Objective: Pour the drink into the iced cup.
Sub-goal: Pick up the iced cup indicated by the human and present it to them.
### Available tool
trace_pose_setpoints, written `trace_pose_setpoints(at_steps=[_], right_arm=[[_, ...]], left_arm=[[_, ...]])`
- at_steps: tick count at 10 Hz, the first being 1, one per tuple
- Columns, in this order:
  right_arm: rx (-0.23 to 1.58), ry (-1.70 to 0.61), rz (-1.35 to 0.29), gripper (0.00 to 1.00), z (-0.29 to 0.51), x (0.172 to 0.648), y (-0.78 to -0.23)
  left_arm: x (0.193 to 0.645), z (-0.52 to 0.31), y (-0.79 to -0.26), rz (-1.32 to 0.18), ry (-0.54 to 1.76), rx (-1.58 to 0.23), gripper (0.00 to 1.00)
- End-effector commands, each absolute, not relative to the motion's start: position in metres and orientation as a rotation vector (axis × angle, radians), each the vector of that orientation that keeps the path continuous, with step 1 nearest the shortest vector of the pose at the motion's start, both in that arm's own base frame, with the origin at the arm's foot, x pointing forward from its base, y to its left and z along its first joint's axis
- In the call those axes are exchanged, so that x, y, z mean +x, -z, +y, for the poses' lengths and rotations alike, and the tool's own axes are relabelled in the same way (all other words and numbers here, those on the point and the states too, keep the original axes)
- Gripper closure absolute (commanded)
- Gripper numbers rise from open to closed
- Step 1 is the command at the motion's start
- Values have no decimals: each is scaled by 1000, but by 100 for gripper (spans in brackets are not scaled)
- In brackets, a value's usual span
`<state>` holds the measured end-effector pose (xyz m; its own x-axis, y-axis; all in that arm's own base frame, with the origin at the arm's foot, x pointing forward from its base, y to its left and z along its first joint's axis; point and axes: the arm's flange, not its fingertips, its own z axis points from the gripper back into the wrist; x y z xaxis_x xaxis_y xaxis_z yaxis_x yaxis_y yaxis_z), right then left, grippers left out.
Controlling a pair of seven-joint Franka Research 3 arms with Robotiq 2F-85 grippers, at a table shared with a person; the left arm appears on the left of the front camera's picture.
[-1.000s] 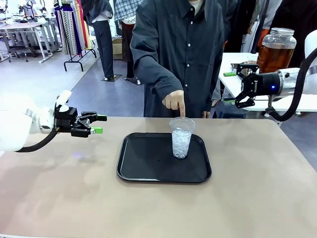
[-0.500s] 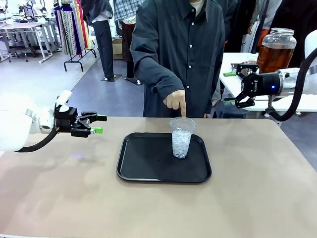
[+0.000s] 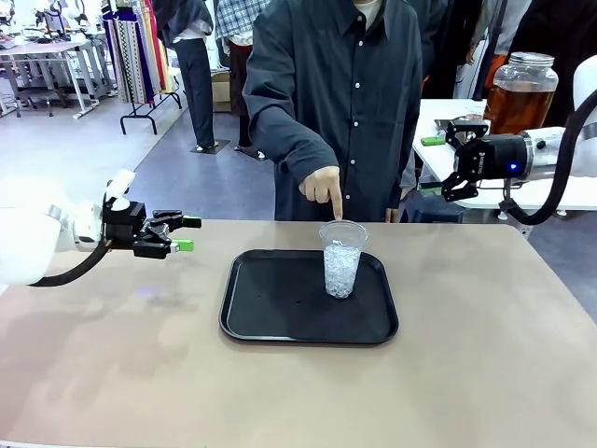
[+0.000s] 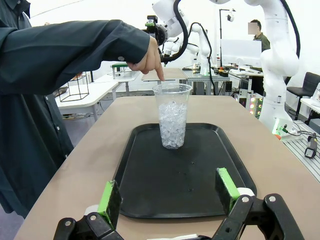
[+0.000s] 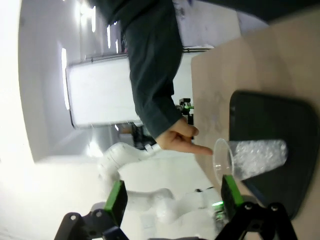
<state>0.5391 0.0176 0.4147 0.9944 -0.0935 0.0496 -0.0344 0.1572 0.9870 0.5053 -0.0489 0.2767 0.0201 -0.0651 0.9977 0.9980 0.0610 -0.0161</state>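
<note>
Centrally, tan table [image 3: 485, 373] bears tray [image 3: 270, 317] with iced cup [image 3: 342, 261].

The left gripper [image 4: 168, 194] is seen with its green-padded fingers [image 4: 110, 199] spread wide, nothing between them. Just ahead of the fingertips a black tray [image 4: 200, 165] is laid on the tan table [image 4: 280, 165]. Farther ahead, in line with the gap, an iced cup [image 4: 172, 120] is stood upright on the tray. A person's hand [image 4: 147, 55] is held above its rim, index finger pointed down.

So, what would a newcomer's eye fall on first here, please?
The person's hand points down at the iced cup, upright on the black tray mid-table. The left claw and right claw hang open at the sides; the amber drink sits in its jar on a table behind.
</note>
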Motion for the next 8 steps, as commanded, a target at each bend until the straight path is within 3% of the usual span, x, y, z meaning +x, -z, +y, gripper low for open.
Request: trace_pose_setpoints(at_steps=[1,4,5,6,8], right_arm=[[1427,-173,-318,0,27,534,-403],[1416,-397,-436,0,38,527,-395],[1437,-408,-430,0,38,529,-398],[1430,-266,-365,0,36,531,-402],[1390,-391,-415,0,36,529,-399]], left_arm=[[504,-49,-278,-1177,1182,-1123,0],[504,-49,-278,-1177,1182,-1123,0],[504,-49,-278,-1177,1182,-1123,0],[504,-49,-278,-1177,1182,-1123,0],[504,-49,-278,-1177,1182,-1123,0]])
